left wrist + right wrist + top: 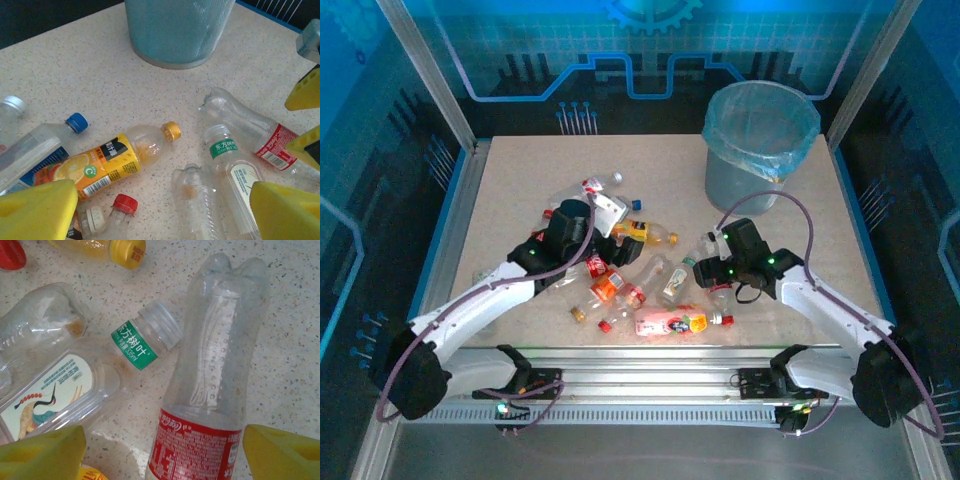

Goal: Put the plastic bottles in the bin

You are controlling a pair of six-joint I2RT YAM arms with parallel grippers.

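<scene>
My right gripper [162, 454] stands wide open and low over a clear plastic bottle with a red label [210, 390]. That bottle lies flat on the table between my yellow foam pads [42, 452]. One pad sits just beside the label and the other is well apart from it, so I have hold of nothing. From my left wrist I see those same pads [305, 95] flanking the bottle's labelled end.

My left gripper [160, 215] is also spread wide and grips nothing, with a yellow pad at each lower corner of its view. It hovers above a crushed clear bottle [192, 200] and a clear bottle with a green neck band and white cap [235, 170], which lie side by side. To their left lie an orange-labelled juice bottle with a yellow cap [105, 167], a blue-capped bottle [45, 150] and a small red-capped bottle [117, 212].

From above, the plastic bottles [620, 275] lie in a loose heap in the middle of the beige speckled table [520, 190], with a pink-labelled bottle [670, 322] at its near edge. The round grey bin with a light-blue bag liner [760, 140] stands upright at the far right corner, well apart from the heap. I cannot tell what is inside it.
</scene>
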